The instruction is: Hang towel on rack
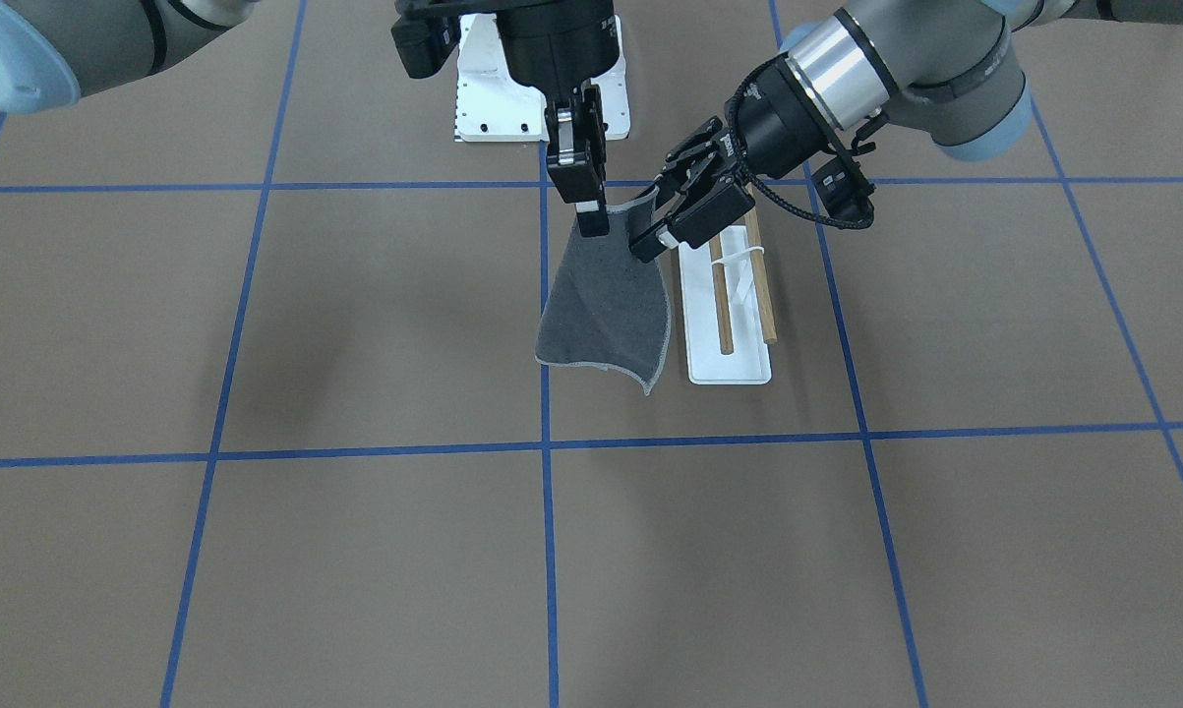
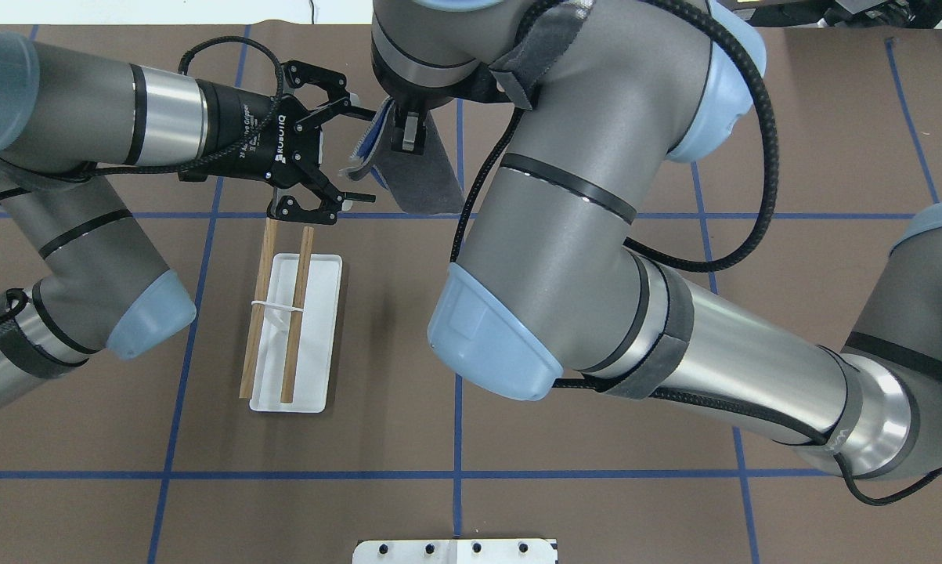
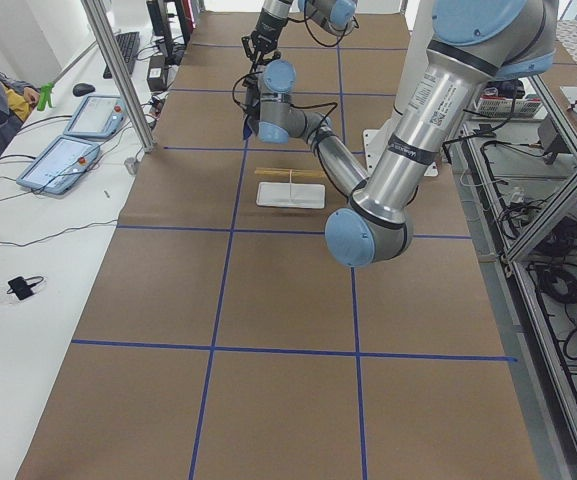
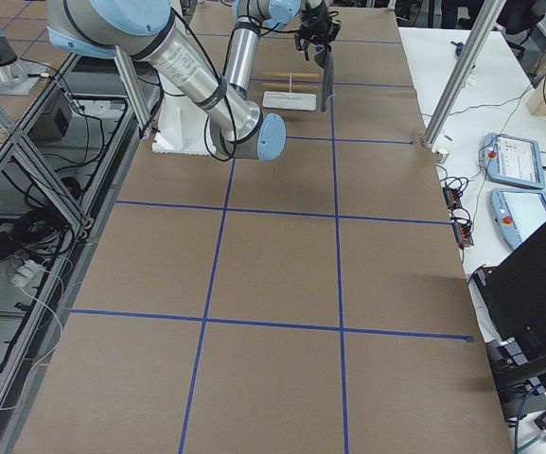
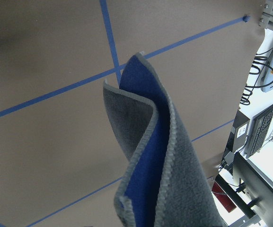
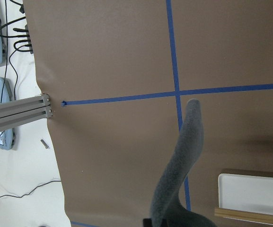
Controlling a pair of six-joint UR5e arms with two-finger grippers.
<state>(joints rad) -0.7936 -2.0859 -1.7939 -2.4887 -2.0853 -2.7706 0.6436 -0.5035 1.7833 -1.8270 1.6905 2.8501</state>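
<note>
Right claw (image 1: 591, 218), pointing down, is clamped on the top edge of the towel (image 1: 606, 305). The towel hangs in the air above the brown surface (image 1: 355, 324), just beside the rack (image 1: 729, 366). Left claw (image 2: 361, 157) reaches in sideways, fingers spread apart around the towel's other top corner.

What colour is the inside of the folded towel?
Blue. The towel is grey outside and blue inside, clearest in the left wrist view.
</note>
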